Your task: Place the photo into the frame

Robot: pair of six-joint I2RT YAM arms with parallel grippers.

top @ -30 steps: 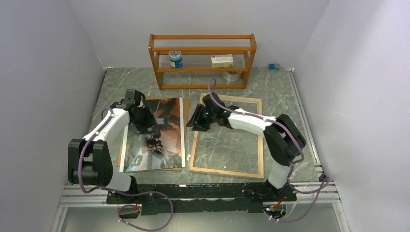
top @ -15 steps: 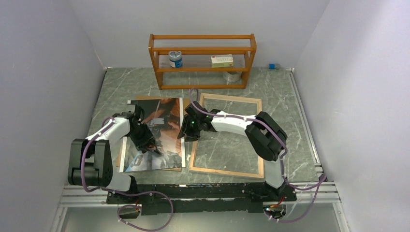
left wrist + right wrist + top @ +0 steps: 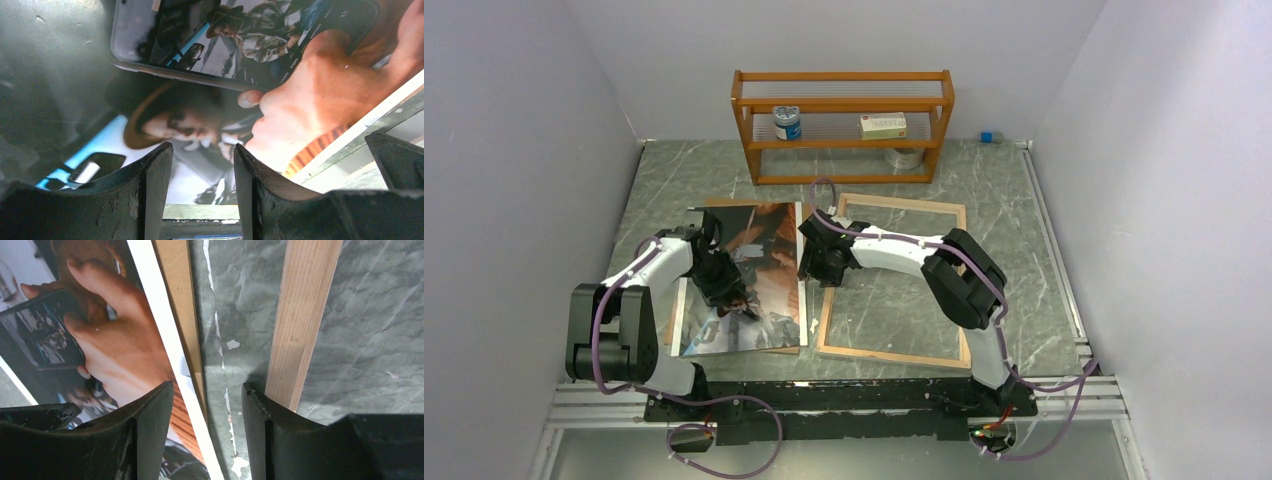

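Right arm (image 3: 894,250) now leftward, fingers (image 3: 152,435) between photo (image 3: 746,262) and frame (image 3: 889,355).

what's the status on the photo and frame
Left gripper open, low over photo. Right gripper open over gap between backing board and frame. Photo on board, not in frame. Right arm crosses frame.

Photo (image 3: 774,300) on backing board (image 3: 176,285), left of frame (image 3: 889,355) (shelf rack (image 3: 844,104) behind).
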